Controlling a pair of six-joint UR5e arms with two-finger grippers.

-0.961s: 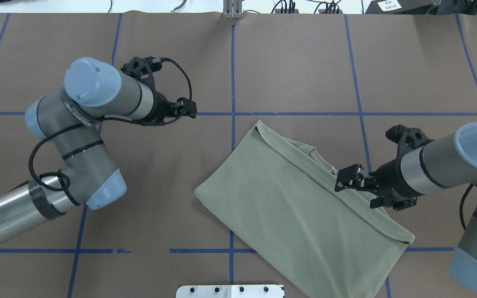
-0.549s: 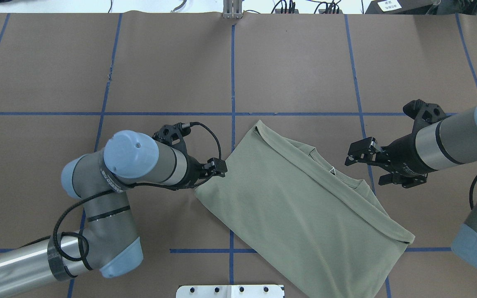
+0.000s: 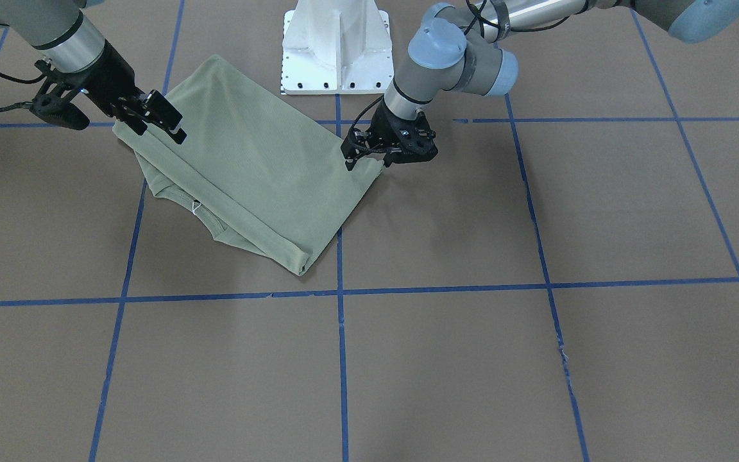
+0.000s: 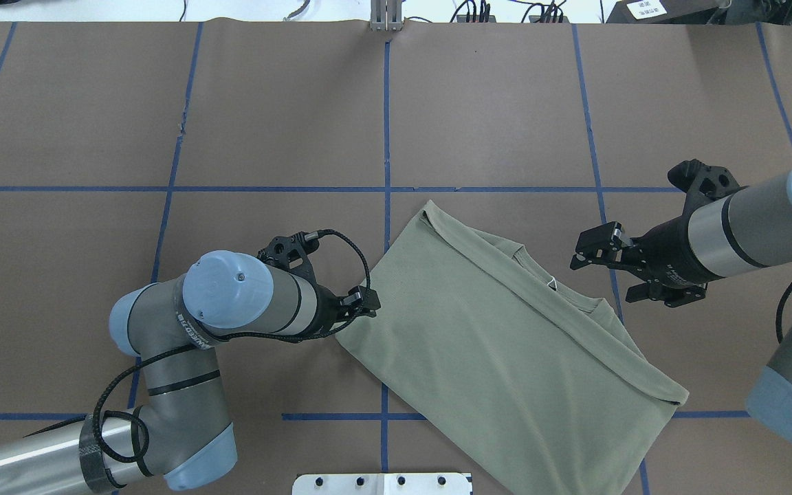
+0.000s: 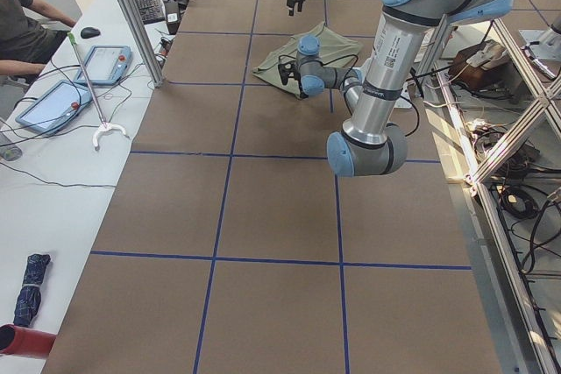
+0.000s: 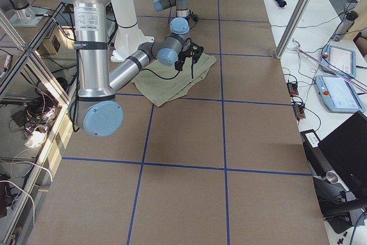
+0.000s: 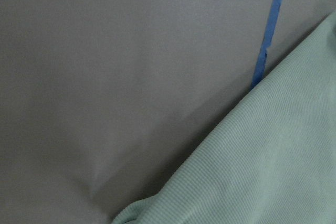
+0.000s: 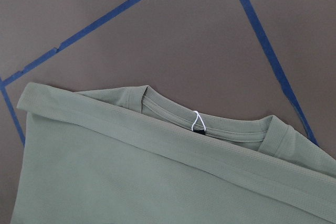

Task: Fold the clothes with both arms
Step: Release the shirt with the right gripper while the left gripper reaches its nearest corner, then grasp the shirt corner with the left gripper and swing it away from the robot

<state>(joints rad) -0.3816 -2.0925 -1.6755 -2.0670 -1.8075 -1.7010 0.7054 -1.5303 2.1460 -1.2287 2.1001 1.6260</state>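
**Q.** Where does the shirt (image 4: 506, 350) lie, and how does its long axis run?

**A.** It lies folded flat on the table (image 4: 478, 103), right of centre in the overhead view. The long axis runs diagonally from upper left to lower right, with the collar (image 4: 554, 292) along the upper-right edge.

**Q.** How do the two claws stand to it?

**A.** The left gripper (image 4: 366, 302) sits at the shirt's leftmost corner, with the cloth spreading to its right. Whether its fingers are clamped on the fabric cannot be told. The right gripper (image 4: 602, 277) is spread wide and empty, just off the collar edge, with the cloth to its lower left.

**Q.** Which arm is nearer?

**A.** The left. The next fold probably carries that corner across the short axis, towards the collar side.
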